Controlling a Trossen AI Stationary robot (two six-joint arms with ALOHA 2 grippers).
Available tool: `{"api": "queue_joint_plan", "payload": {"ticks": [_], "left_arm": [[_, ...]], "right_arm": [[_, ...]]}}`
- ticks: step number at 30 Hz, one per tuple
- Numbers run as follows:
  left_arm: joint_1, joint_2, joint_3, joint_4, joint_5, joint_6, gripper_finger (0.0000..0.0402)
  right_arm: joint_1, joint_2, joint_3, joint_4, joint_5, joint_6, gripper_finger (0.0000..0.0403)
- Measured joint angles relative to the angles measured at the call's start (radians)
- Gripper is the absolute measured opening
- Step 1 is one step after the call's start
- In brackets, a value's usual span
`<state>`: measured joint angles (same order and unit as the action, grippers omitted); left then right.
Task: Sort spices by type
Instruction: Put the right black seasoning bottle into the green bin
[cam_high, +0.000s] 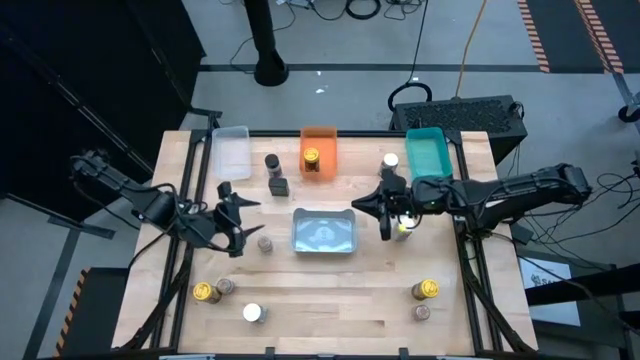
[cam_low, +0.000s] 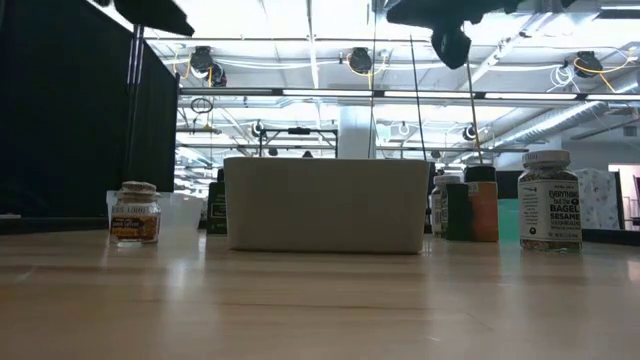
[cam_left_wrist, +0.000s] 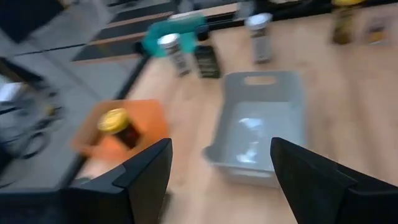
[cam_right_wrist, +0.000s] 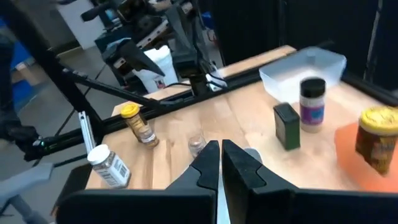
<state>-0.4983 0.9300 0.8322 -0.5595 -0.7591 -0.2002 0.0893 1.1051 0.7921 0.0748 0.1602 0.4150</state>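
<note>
Spice jars stand upright on the wooden table. A gold-lidded jar (cam_high: 312, 160) stands in the orange bin (cam_high: 320, 140). A black-lidded jar (cam_high: 271, 162) and a white-lidded jar (cam_high: 390, 162) stand near the far bins. Three more (cam_high: 225, 295) are at the near left and two (cam_high: 425, 298) at the near right. A small jar (cam_high: 265, 243) stands just right of my left gripper (cam_high: 237, 220), which hangs open above the table (cam_left_wrist: 221, 168). My right gripper (cam_high: 383, 207) is shut (cam_right_wrist: 221, 158), raised right of the grey bin, beside a white-lidded jar (cam_high: 405, 226).
A clear bin (cam_high: 232, 152), the orange bin and a teal bin (cam_high: 427, 150) line the far edge. A grey bin (cam_high: 325, 232) sits at the centre, with nothing in it. A black box (cam_high: 279, 185) stands beside the black-lidded jar. Bare wood lies along the near middle.
</note>
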Motion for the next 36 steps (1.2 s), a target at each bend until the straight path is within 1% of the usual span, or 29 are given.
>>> {"api": "queue_joint_plan", "payload": {"ticks": [3,7,9,14,18,22,24,34,36], "left_arm": [[0.014,0.0,0.0,-0.06,-0.052,-0.003,0.0279],[0.035,0.0,0.0,-0.122,-0.082,-0.003,0.0279],[0.041,0.0,0.0,-0.135,-0.101,-0.004,0.0279],[0.044,0.0,0.0,-0.14,-0.141,0.007,0.0279],[0.044,0.001,0.0,-0.14,-0.14,0.039,0.0279],[0.044,0.001,0.0,-0.14,-0.139,0.05,0.0279],[0.044,0.001,0.0,-0.14,-0.139,0.054,0.0279],[0.044,0.001,0.0,-0.162,-0.135,0.071,0.0279],[0.044,0.001,0.0,-0.162,-0.135,0.087,0.0279]], "right_arm": [[-0.005,0.009,0.0,-0.016,-0.002,0.019,0.0],[-0.001,0.018,0.0,-0.012,-0.007,0.076,0.0],[-0.002,0.02,0.0,-0.001,-0.006,0.099,0.0],[-0.002,0.026,0.0,0.033,-0.006,0.075,0.0],[-0.003,0.026,0.0,0.044,0.002,0.098,0.0],[-0.02,0.025,-0.001,0.137,0.02,0.12,0.0],[-0.021,0.019,-0.001,0.164,0.024,0.087,0.0],[-0.027,0.017,-0.001,0.177,0.032,-0.011,0.0],[-0.032,0.017,-0.001,0.192,0.033,0.043,0.0]]}}
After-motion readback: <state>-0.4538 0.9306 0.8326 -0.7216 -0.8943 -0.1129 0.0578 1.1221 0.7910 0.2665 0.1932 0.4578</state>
